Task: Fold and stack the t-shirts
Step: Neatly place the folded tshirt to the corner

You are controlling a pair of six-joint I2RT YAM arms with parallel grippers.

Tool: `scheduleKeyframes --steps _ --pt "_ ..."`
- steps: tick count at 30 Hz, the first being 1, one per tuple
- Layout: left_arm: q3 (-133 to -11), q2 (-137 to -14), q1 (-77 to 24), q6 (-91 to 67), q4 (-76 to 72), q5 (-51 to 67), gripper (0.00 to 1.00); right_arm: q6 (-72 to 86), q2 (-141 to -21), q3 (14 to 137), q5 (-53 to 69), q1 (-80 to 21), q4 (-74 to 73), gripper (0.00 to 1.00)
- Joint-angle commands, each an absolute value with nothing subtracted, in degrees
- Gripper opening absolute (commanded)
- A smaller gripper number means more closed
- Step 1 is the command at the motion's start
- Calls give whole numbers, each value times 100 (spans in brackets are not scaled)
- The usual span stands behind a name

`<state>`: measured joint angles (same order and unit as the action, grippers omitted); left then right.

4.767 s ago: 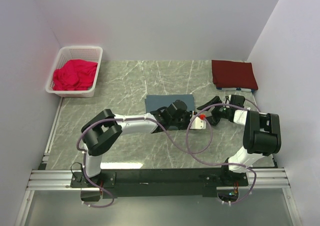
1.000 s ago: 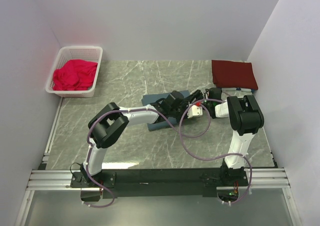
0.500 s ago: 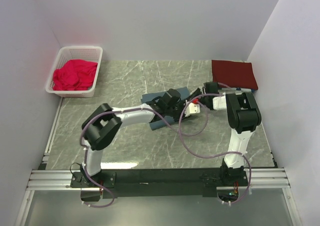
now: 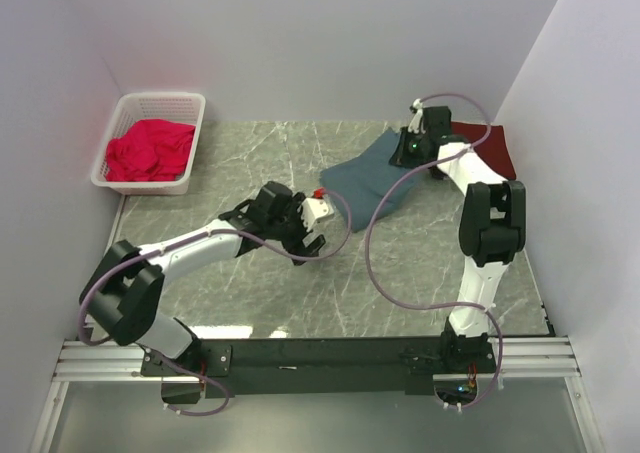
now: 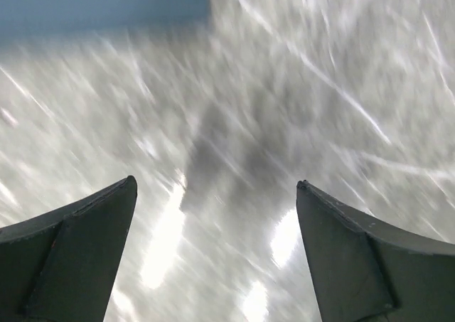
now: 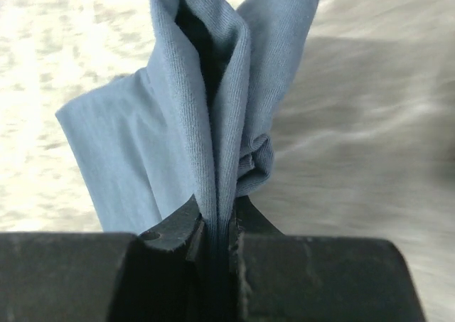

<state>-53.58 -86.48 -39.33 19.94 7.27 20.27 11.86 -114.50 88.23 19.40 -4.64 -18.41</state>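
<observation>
Nearest me, my left tool (image 5: 217, 265) hangs over the bare marble worktop (image 4: 280, 303), jaws spread wide with nothing between them. Beyond it, toward the right, the slate blue-grey t-shirt (image 4: 365, 178) lies rumpled, and my right tool (image 6: 215, 226) is pinched tight on a fold of it. The dark maroon t-shirt (image 4: 497, 145) sits folded in the far right corner, near that tool.

The left arm extends low from the lower left of the top view toward centre, elbow bent; the left gripper (image 4: 306, 235) has its fingers spread wide, nothing between them; the right arm stands stretched up the right side; the right gripper (image 4: 405, 153), upper right, pinches a fold of the blue-grey t-shirt (image 6: 213, 123).
</observation>
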Motion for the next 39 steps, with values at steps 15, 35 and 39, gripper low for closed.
scheduleKeyframes --steps 15,35,39 --pt "-4386 -7163 -3349 958 1459 1854 99 -1283 -11935 11583 861 475 -2997 0" --pt "-4228 -6961 -3340 1046 1476 1828 99 -712 -12279 13297 1002 316 -2971 0" --pt "-4254 -7022 -3340 1063 1441 1846 99 -703 -12261 13395 1090 316 -3076 0"
